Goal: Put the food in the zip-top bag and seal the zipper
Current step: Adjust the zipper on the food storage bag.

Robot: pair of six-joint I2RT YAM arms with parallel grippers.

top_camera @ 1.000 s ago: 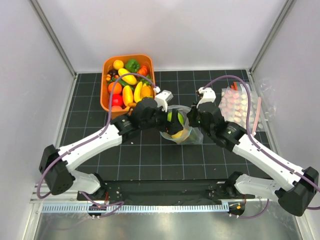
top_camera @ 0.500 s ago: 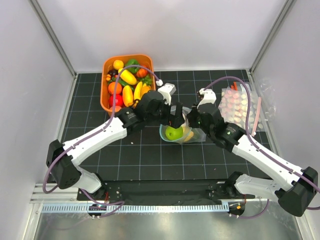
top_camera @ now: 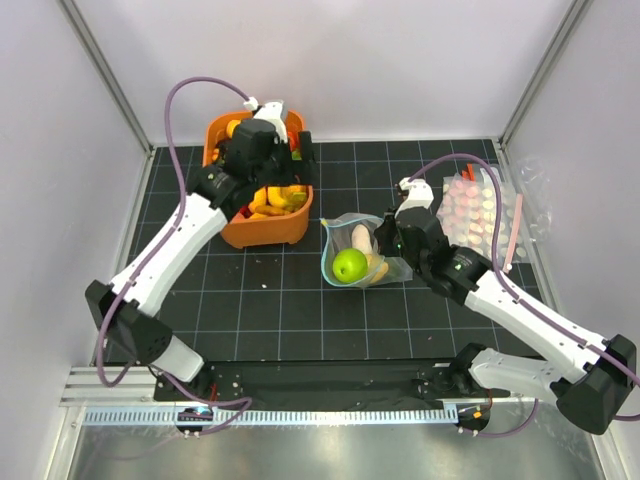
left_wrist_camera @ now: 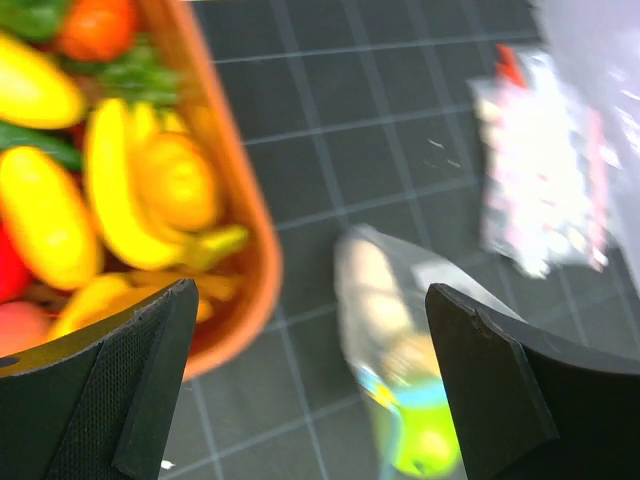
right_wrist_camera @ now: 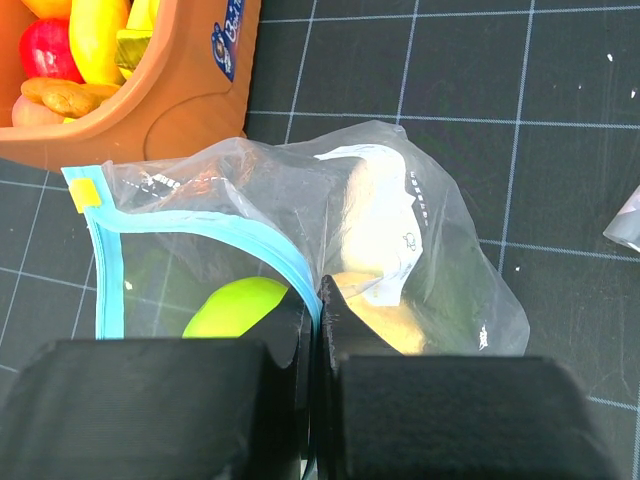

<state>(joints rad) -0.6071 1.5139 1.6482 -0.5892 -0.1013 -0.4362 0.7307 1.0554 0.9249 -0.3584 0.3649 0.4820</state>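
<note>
Overhead, the left gripper (top_camera: 288,160) is hovering over the orange basket (top_camera: 270,228). The right gripper (top_camera: 385,235) is meeting the right edge of the zip-top bag (top_camera: 328,240), which is lying on the mat (top_camera: 300,300) just beside the basket, a green apple (top_camera: 349,265) inside. Only the left wrist view is showing its jaws spread wide, holding nothing, above blurred yellow fruit (left_wrist_camera: 110,190). Only the right wrist view is showing the right jaws pinching the teal zipper (right_wrist_camera: 200,232). The basket's blue sticker (right_wrist_camera: 228,40) is carrying unreadable print.

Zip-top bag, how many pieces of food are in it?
3 in the bag: a green apple at the near side, a pale piece behind it, a yellow piece beside it. More may be hidden.
</note>
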